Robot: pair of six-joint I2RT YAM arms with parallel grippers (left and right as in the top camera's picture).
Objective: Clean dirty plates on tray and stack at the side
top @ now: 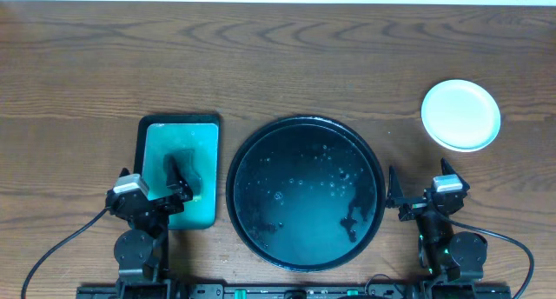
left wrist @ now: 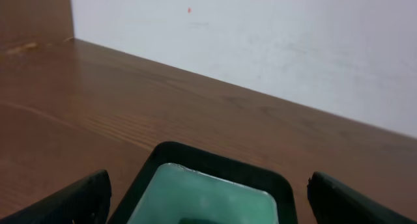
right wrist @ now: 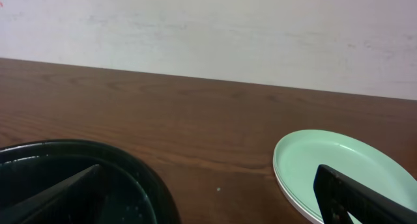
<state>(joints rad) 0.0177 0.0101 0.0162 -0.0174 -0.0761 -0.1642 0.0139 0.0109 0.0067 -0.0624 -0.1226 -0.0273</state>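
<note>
The round black tray (top: 295,156) lies at the table's middle, wet with droplets and with no plate on it; its rim (right wrist: 140,175) shows in the right wrist view. The plates (top: 460,115) sit stacked on the wood at the far right, a clean pale mint-green one (right wrist: 326,159) on top. My right gripper (top: 421,179) stands open between tray and stack, holding nothing; its fingertips (right wrist: 355,191) frame bare wood. My left gripper (top: 156,182) is open and empty at the near end of the teal tray.
A teal-green rectangular tray (top: 200,147) with a black rim lies left of the black tray, with a dark sponge (top: 174,167) in it; its far end (left wrist: 215,191) shows at the bottom of the left wrist view. A pale wall (left wrist: 260,42) stands behind the table's far edge.
</note>
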